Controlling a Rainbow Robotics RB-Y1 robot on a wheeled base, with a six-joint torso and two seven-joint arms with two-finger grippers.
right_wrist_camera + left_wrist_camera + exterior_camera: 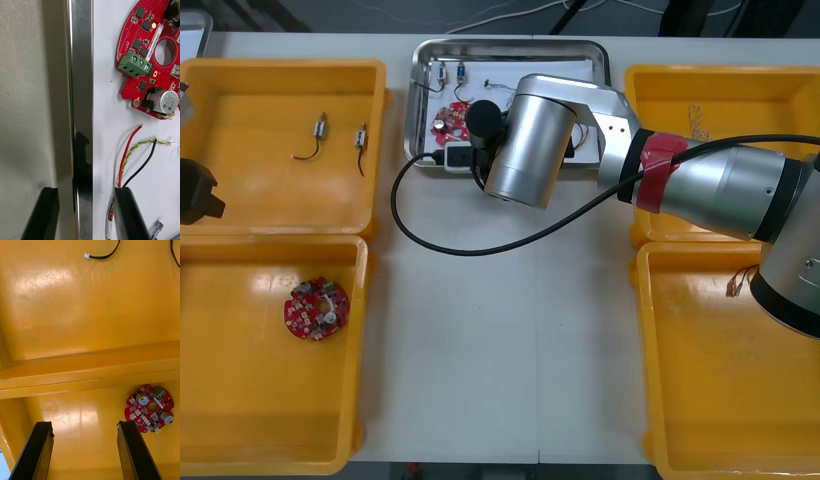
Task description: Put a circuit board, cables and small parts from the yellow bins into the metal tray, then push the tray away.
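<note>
Right tool (86, 192), spread, straddles tray rim (81, 75); one tray board (148, 60), one bin board (316, 308).

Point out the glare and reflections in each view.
Front view: a bright sheen runs down the right arm, and the rim of the metal tray glints. Right wrist view: the tray's shiny wall mirrors a dark shape just past the open fingers of the right gripper. Left wrist view: pale glare patches lie on the floors of both yellow bins.
</note>
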